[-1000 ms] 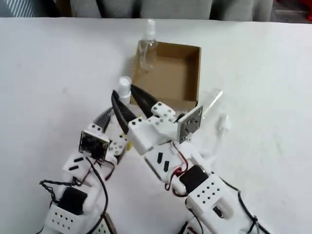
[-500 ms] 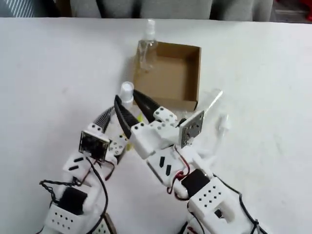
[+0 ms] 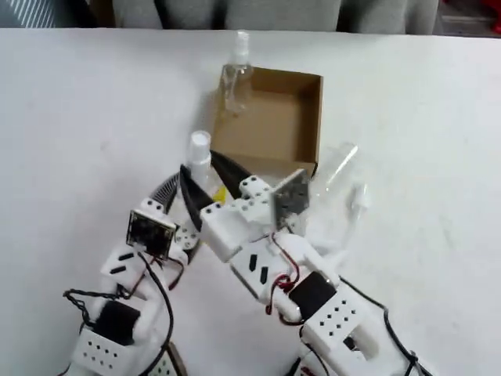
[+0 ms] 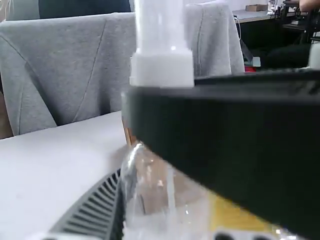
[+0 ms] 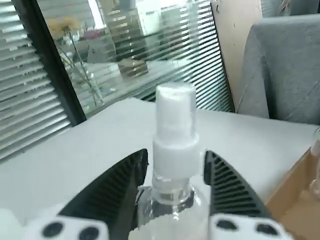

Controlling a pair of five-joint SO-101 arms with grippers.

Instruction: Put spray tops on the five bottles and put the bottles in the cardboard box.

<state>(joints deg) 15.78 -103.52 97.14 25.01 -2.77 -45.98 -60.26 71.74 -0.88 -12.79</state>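
At the lower centre of the high view, the left gripper (image 3: 188, 186) has its jaws pinching the body of an upright clear bottle (image 5: 172, 205). The right gripper (image 5: 172, 165) comes in from the lower right, its jaws spread either side of that bottle's white spray top (image 5: 175, 120). To their right on the tabletop (image 3: 86, 102) lie a topless bottle (image 3: 337, 163) and a loose spray top (image 3: 360, 196). Farther back, at upper centre, sits the open cardboard box (image 3: 274, 125). A second topped bottle (image 3: 235, 74) stands at its upper-left corner; whether inside or outside, I cannot tell.
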